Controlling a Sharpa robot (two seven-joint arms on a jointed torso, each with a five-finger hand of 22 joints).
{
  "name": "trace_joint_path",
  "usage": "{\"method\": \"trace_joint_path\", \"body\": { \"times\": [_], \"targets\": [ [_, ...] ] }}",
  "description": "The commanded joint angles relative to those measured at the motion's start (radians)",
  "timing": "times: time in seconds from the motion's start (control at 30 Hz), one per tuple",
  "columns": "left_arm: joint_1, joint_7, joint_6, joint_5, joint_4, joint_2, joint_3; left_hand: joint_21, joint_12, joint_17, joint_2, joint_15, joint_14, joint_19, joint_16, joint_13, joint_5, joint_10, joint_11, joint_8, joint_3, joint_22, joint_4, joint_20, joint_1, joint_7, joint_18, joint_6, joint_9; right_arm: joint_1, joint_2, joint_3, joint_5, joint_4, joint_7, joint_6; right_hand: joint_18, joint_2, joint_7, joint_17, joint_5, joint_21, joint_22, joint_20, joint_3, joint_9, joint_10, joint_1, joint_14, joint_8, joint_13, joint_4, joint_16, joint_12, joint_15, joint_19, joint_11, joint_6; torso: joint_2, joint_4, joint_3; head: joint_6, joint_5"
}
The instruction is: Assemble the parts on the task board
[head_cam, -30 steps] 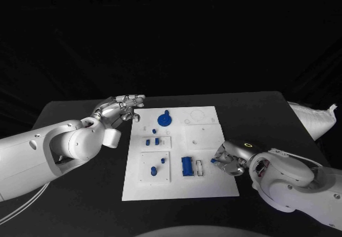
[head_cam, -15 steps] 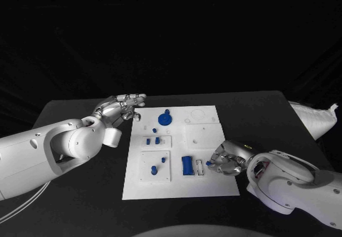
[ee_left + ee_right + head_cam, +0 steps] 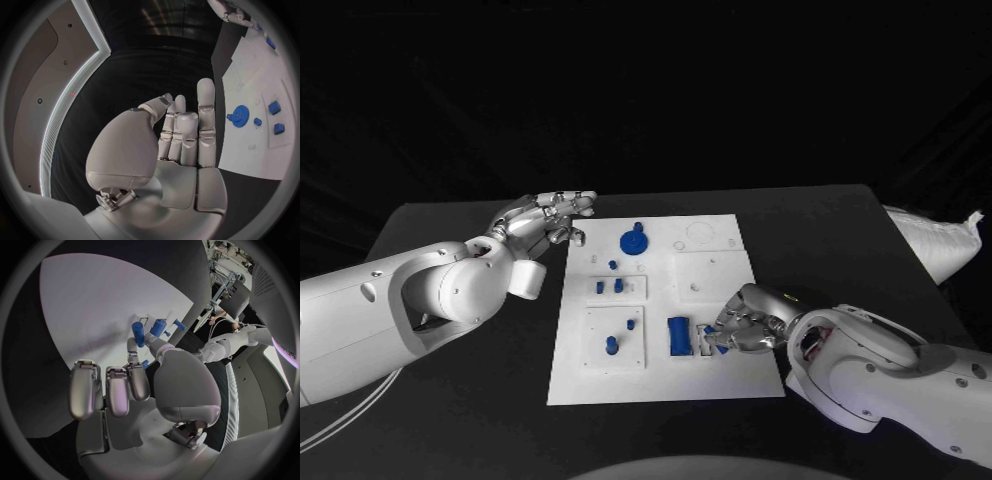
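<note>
The right hand (image 3: 740, 328) sits low over the near right part of the white board (image 3: 733, 375), its fingers curled in and pinching a small blue peg (image 3: 720, 331) at their tips. In the right wrist view the hand (image 3: 134, 385) holds that peg (image 3: 138, 334) out over the board (image 3: 94, 305), its tip close above the white surface and just beside a big blue block (image 3: 157, 328). In the head view the blue block (image 3: 678, 335) lies on its side on the board just left of the pinched peg, with a thin open frame (image 3: 705, 340) lying between them.

The left hand (image 3: 548, 216) hovers beside the far left corner of the board, over the black table (image 3: 459, 400), fingers together and slightly curled, holding nothing. The left wrist view shows the same hand (image 3: 178, 135) with its fingers side by side and the palm bare.

On the board, a round blue disc with a knob (image 3: 633, 241) lies near the far edge. Below it, 2 small blue pieces (image 3: 609, 287) stand side by side on an oblong plate, and nearer still 1 oval blue piece (image 3: 612, 346) and 1 smaller piece (image 3: 630, 325) rest on a square plate.
</note>
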Motion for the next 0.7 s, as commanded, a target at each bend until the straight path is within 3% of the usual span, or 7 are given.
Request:
{"method": "trace_joint_path", "body": {
  "times": [0.03,0.17,0.3,0.7],
  "targets": [
    [0.000,0.009,0.019,-0.003,0.003,0.001,0.001,-0.006,0.006,-0.001,0.009,0.000,-0.007,-0.004,-0.004,-0.001,0.005,-0.009,0.000,0.006,0.000,-0.002,-0.004,0.000,0.005,-0.002,0.018,-0.006,0.001,-0.001,0.008,0.000,-0.016,-0.006,-0.019,0.031,-0.013,0.003,-0.008,0.180,0.016,0.004,0.004,-0.010,-0.020,0.008,0.034,-0.010,0.090,0.007,0.113,0.006,0.005,-0.013,-0.010,0.014,-0.008,0.015,0.000,-0.0006,0.0006,-0.002,0.003],
    [0.000,0.009,0.020,-0.003,0.004,0.001,0.001,-0.006,0.006,-0.001,0.009,0.000,-0.007,-0.004,-0.004,-0.001,0.005,-0.009,0.000,0.006,0.000,-0.002,-0.004,0.000,0.005,-0.002,0.018,-0.006,0.001,-0.001,0.021,0.000,-0.030,-0.014,-0.023,0.049,-0.013,0.011,-0.016,0.182,0.027,0.006,0.007,-0.015,-0.044,0.022,0.042,-0.009,0.090,0.024,0.127,0.012,0.006,0.008,-0.015,0.015,-0.015,0.030,0.000,-0.0003,0.0020,-0.002,0.004],
    [0.000,0.008,0.022,-0.003,0.004,0.001,0.001,-0.006,0.007,0.000,0.008,0.001,-0.007,-0.004,-0.003,-0.002,0.005,-0.010,0.001,0.007,0.000,-0.001,-0.004,0.000,0.004,-0.001,0.018,-0.006,0.001,-0.001,0.031,0.000,-0.047,-0.021,-0.027,0.060,-0.013,0.016,-0.020,0.182,0.031,0.007,0.008,-0.017,-0.055,0.030,0.044,-0.008,0.091,0.032,0.132,0.015,0.006,0.015,-0.018,0.015,-0.018,0.035,0.000,-0.0014,0.0011,-0.002,0.006],
    [0.000,0.005,0.027,-0.003,0.006,0.001,0.001,-0.007,0.007,-0.001,0.008,0.001,-0.007,-0.004,-0.003,-0.002,0.004,-0.010,0.001,0.008,-0.001,-0.002,-0.004,0.001,0.004,-0.001,0.018,-0.006,0.001,-0.001,0.053,0.000,-0.079,-0.052,-0.034,0.088,-0.014,0.023,-0.023,0.183,0.037,0.007,0.009,-0.019,-0.064,0.037,0.048,-0.007,0.091,0.040,0.139,0.018,0.007,0.024,-0.021,0.016,-0.021,0.037,0.001,-0.0014,0.0018,-0.002,0.005]
  ]
}}
